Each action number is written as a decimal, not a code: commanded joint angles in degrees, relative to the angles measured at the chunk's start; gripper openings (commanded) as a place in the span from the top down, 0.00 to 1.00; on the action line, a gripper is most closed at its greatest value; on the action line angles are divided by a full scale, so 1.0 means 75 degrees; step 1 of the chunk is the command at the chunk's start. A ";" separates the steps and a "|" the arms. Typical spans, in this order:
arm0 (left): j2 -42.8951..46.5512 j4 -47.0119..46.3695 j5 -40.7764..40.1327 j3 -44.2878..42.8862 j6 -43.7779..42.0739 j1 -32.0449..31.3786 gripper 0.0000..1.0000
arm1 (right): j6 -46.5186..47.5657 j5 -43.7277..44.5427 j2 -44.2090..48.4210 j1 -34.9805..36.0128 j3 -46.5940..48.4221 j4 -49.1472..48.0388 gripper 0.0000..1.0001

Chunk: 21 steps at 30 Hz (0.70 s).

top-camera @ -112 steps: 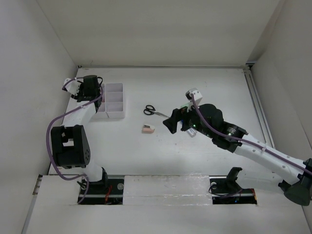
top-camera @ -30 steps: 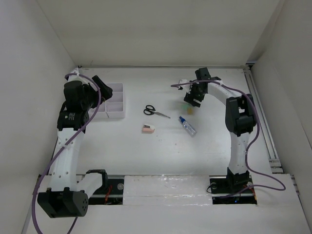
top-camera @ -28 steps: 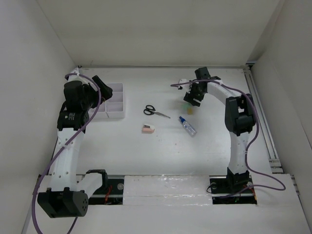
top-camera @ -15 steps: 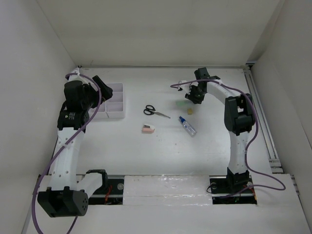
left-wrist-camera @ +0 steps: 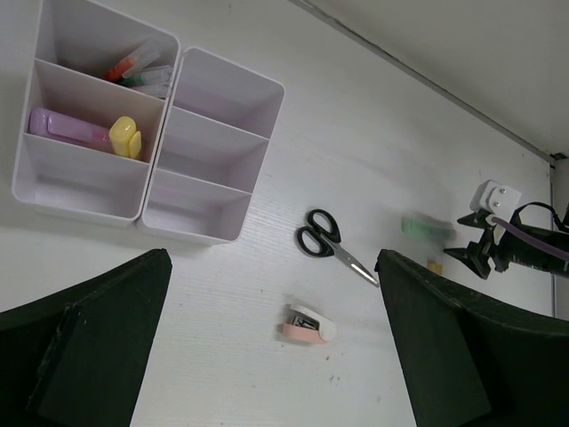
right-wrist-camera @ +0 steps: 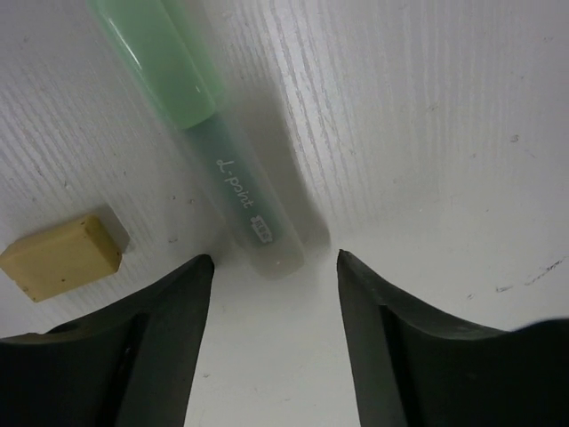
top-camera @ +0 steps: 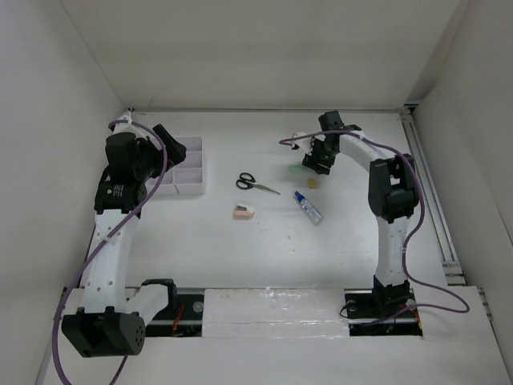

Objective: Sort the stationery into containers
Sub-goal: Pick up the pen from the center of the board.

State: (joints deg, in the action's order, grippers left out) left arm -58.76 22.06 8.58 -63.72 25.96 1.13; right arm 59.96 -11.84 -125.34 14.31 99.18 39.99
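- At the far left of the table, the left gripper hangs high over the white organiser tray, fingers spread wide with nothing between them.
- One end compartment of the tray's outer row holds red and green highlighters. The middle one holds a purple highlighter and a yellow highlighter. The other four compartments show only bare plastic.
- Right of the tray, black-handled scissors lie closed on the table.
- Just nearer than the scissors lies the pink-white mini stapler.
- Further right, the blue-capped clear tube lies at a slant.
- Beyond the tube, another green highlighter lies flat beside a small yellow block.
- Down at table level, the right gripper is parted. The highlighter's clear end sits in the gap, and neither finger visibly presses it.
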 commanded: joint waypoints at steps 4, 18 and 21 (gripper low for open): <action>0.0030 -0.0223 0.0122 -0.0035 -0.0086 0.0014 0.00 | 0.0067 0.0019 -0.0023 0.0120 0.0195 0.0012 0.34; -0.0040 -0.0294 0.0192 -0.0035 -0.0086 0.0014 0.00 | 0.0700 -0.0274 -0.0737 0.0365 0.1506 0.1148 0.37; -0.0040 -0.0294 0.0192 -0.0035 -0.0086 0.0014 0.00 | 0.0781 -0.0051 -0.0912 0.0507 0.1589 0.1149 0.41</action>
State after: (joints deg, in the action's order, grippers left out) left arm -59.33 22.02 9.08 -63.72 25.96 1.13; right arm 63.92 -11.60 -130.85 16.32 108.86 46.15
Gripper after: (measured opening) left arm 0.997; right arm 0.593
